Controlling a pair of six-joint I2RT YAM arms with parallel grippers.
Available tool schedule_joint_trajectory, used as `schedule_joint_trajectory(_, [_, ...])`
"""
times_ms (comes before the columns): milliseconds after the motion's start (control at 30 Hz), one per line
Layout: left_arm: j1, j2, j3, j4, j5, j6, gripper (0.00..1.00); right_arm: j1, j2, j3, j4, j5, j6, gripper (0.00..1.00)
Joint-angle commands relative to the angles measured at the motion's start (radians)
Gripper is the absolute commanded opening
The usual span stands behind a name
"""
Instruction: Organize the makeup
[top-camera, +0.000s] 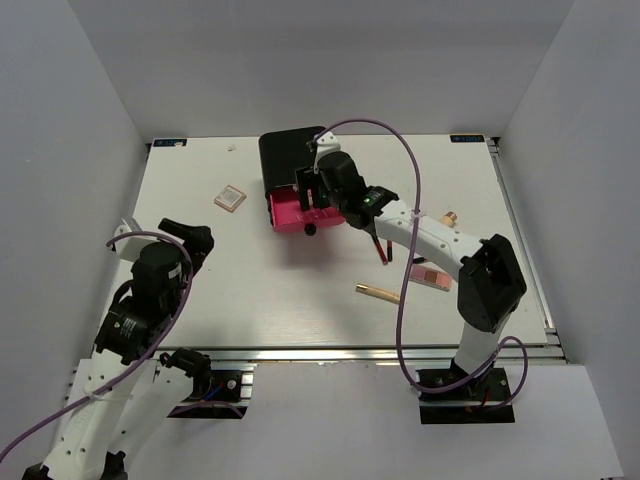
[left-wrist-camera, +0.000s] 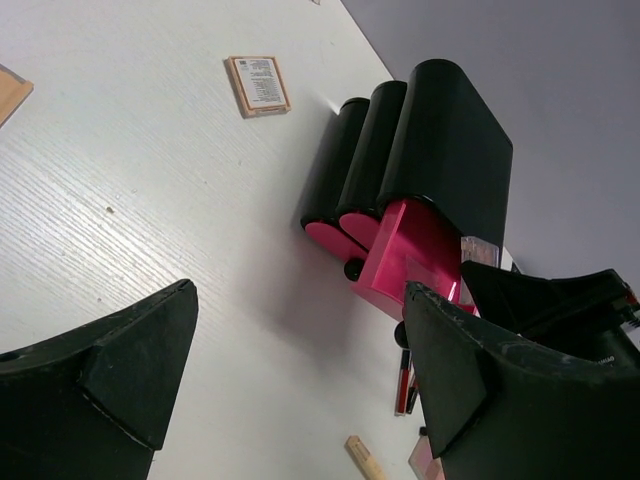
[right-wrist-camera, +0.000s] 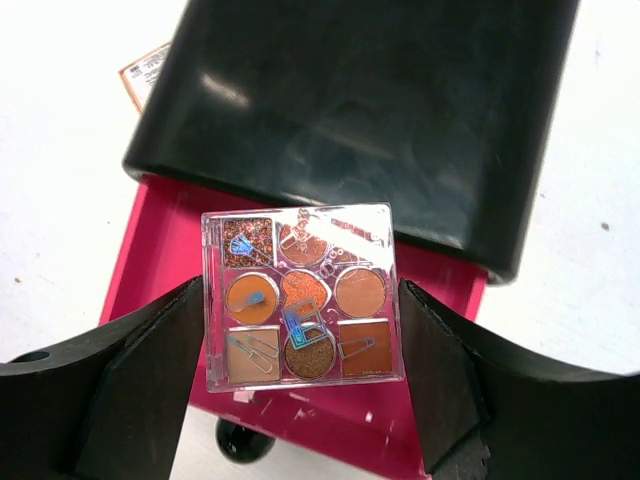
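The step in hand is stowing one piece of the makeup. The right gripper (right-wrist-camera: 302, 335) hangs over the open pink drawer (right-wrist-camera: 158, 240) of the black box (right-wrist-camera: 350, 100), in the upper middle of the overhead view. Its jaws appear clamped on the two sides of a clear square palette (right-wrist-camera: 300, 295). The palette's far edge overlaps the box front in the right wrist view, so it is probably still held in the air rather than lying in the tray.

The next move likely calls for lowering it flat inside the drawer walls, then releasing without dragging it out. After that the drawer would need pushing in, perhaps by its round black knob (right-wrist-camera: 240, 440).

The left gripper (left-wrist-camera: 300, 330) waits at the lower left, jaws wide apart and holding nothing.

The palette is hard, glossy transparent plastic holding nine small pans in orange, copper and glittery brown. The box is smooth, shiny black with rounded tops.

On the pale wood-grain worktop (top-camera: 250, 290) other pieces remain:
- a flat square compact (top-camera: 230, 198) left of the box
- thin dark-red lip sticks (top-camera: 381, 250)
- a slim gold-beige stick (top-camera: 377, 293)
- a flat pink palette (top-camera: 430, 276)
- a small peach tube (top-camera: 449, 216) at the right
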Motion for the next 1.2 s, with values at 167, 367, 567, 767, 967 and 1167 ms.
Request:
schedule_joint_trajectory(167, [0.004,0.001,-0.029,-0.015,-0.040,-0.089,0.92,0.006,-0.095,-0.087,0.036,0.051,0.036,0.66])
schedule_joint_trajectory(367, [0.004,0.137,0.049,-0.073,-0.052,-0.074,0.91,0.005,-0.108,-0.130,0.073,0.010,-0.006,0.89])
schedule_joint_trajectory(567, [0.006,0.306,0.156,-0.187,-0.101,-0.072,0.79,-0.001,-0.145,-0.142,0.084,-0.047,-0.006,0.89])
schedule_joint_trajectory(767, [0.151,0.366,0.140,-0.215,0.020,-0.098,0.20,-0.143,-0.318,-0.245,0.258,-0.626,-0.194,0.63])
schedule_joint_trajectory(967, [0.510,0.439,-0.006,-0.116,0.288,-0.072,0.81,-0.221,-0.389,-0.337,0.326,-0.731,-0.274,0.67])
schedule_joint_trajectory(1167, [0.791,0.631,-0.054,0.001,0.457,-0.035,0.98,-0.279,-0.423,-0.404,0.265,-0.728,-0.268,0.81])
